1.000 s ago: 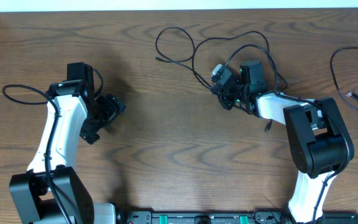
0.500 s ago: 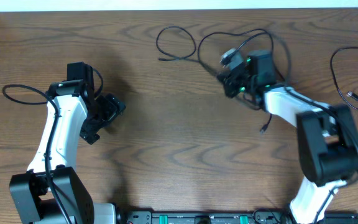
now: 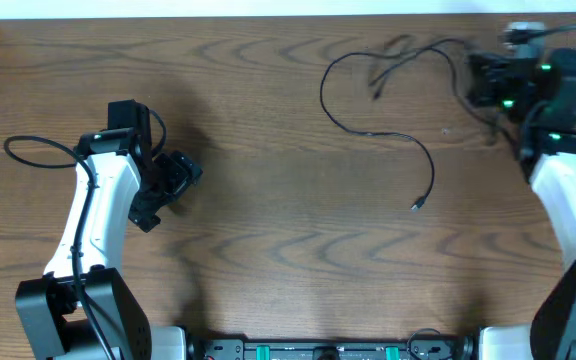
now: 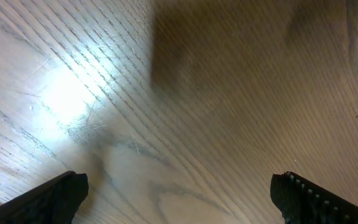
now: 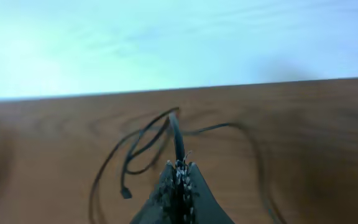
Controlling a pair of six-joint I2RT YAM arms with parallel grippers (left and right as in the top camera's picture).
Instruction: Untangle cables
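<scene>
Pinching the cables (image 3: 388,134) in the clamped right gripper (image 5: 178,169) by the counter's (image 3: 288,260) far edge, likely to stretch loops apart; held left gripper (image 3: 175,180) wide, empty, aside.

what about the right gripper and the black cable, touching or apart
Touching. The right wrist view shows the right gripper with its tips closed, pinching the black cable, which runs straight out from between them.

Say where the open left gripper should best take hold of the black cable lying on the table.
Likely on the cable just behind its free plug, bringing the left gripper straight down, jaws across it. That stretch lies flat and alone on the table; the right gripper pinches it farther up.
</scene>
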